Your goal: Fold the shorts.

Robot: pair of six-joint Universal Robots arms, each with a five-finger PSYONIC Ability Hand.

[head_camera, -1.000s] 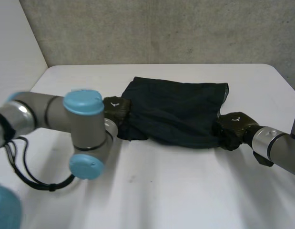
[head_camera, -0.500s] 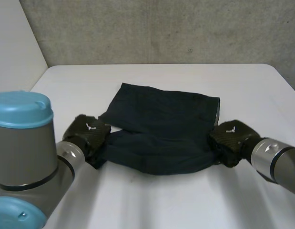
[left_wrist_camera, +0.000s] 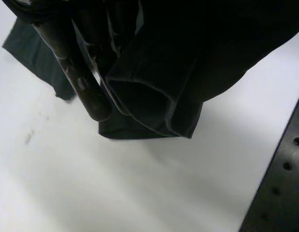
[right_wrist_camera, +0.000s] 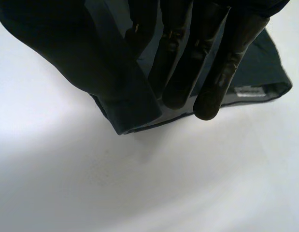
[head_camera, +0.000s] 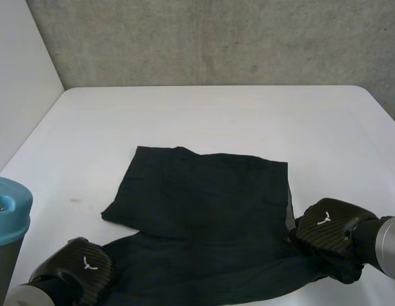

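The dark shorts lie spread across the near half of the white table. Their near edge is lifted between my two hands. My left hand grips the near left corner. In the left wrist view its fingers pinch a folded hem of the shorts above the table. My right hand holds the near right corner. In the right wrist view its fingers press the shorts against the thumb, and a small white label shows beyond the fingertips.
A grey wall rises behind the table's far edge. My left arm's blue cap stands at the near left. Beside my left hand, a black perforated bar runs along the table's edge.
Both hands have drawn the shorts from the middle of the table toward the near edge. The cloth has spread flatter and the left arm has pulled back.
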